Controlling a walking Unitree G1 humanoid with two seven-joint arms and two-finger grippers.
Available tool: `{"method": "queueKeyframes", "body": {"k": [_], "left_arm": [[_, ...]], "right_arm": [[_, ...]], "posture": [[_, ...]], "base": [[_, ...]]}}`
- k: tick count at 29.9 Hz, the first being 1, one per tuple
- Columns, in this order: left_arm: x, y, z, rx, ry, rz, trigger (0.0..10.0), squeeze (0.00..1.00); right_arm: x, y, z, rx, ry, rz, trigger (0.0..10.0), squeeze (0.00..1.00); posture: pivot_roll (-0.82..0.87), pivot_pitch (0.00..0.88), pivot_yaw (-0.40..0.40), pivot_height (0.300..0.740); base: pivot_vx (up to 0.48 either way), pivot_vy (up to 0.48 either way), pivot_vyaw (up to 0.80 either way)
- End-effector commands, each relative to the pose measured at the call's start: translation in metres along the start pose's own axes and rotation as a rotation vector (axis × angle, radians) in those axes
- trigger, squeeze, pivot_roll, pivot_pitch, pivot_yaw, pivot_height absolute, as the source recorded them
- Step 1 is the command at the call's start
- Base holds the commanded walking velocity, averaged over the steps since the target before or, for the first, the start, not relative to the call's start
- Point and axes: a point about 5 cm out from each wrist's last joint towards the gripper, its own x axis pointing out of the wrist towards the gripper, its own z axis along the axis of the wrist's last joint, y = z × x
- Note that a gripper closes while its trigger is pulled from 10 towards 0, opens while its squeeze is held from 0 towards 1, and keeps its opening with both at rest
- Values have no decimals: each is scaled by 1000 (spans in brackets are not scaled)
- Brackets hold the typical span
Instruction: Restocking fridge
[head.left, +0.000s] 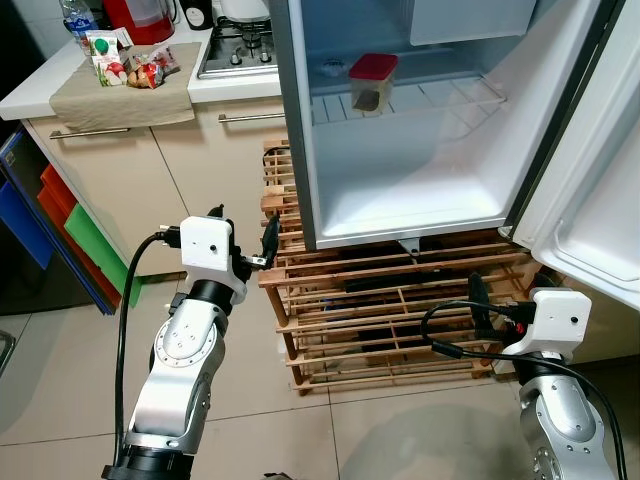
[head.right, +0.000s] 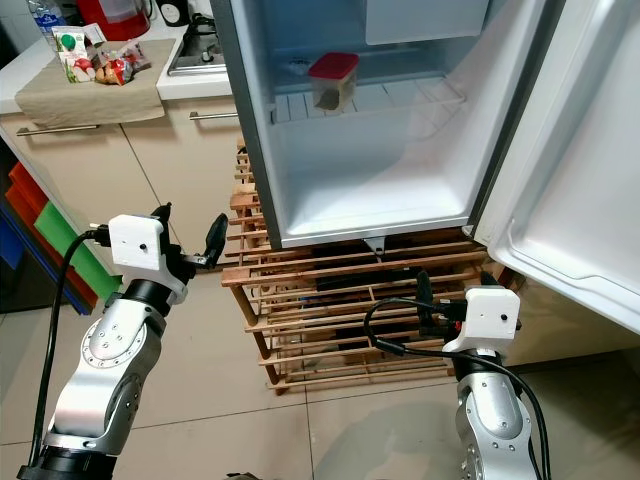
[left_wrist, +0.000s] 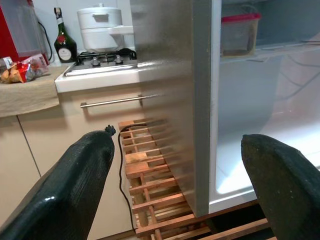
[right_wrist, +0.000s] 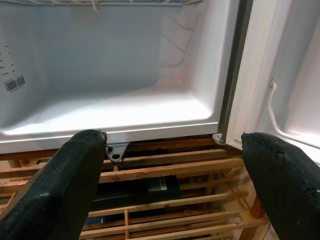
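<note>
The fridge (head.left: 400, 150) stands open on a wooden slatted rack (head.left: 400, 300). On its wire shelf (head.left: 440, 100) sits one clear container with a red lid (head.left: 372, 82); the compartment floor below is bare. Food packets (head.left: 125, 65) lie on a cloth on the counter at far left. My left gripper (head.left: 245, 228) is raised left of the fridge's steel side, open and holding nothing. My right gripper (head.left: 490, 310) is low in front of the rack, below the fridge's bottom edge, open with nothing between its fingers (right_wrist: 75, 190).
The fridge door (head.left: 600, 200) swings out on the right, close above my right arm. A gas hob (head.left: 235, 50), a white pot (left_wrist: 100, 25) and a dark bottle (left_wrist: 64, 42) are on the counter. Coloured crates (head.left: 70, 230) stand at the left. Tiled floor lies in front.
</note>
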Motion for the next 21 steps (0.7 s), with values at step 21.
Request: {"method": "queueKeyframes", "body": {"k": [21], "left_arm": [[14, 1, 1, 1, 8, -2, 10000, 0]], "right_arm": [[4, 1, 7, -1, -27, 29, 10000, 0]], "posture": [[-203, 0, 94, 740]], "base": [[-85, 0, 0]]}}
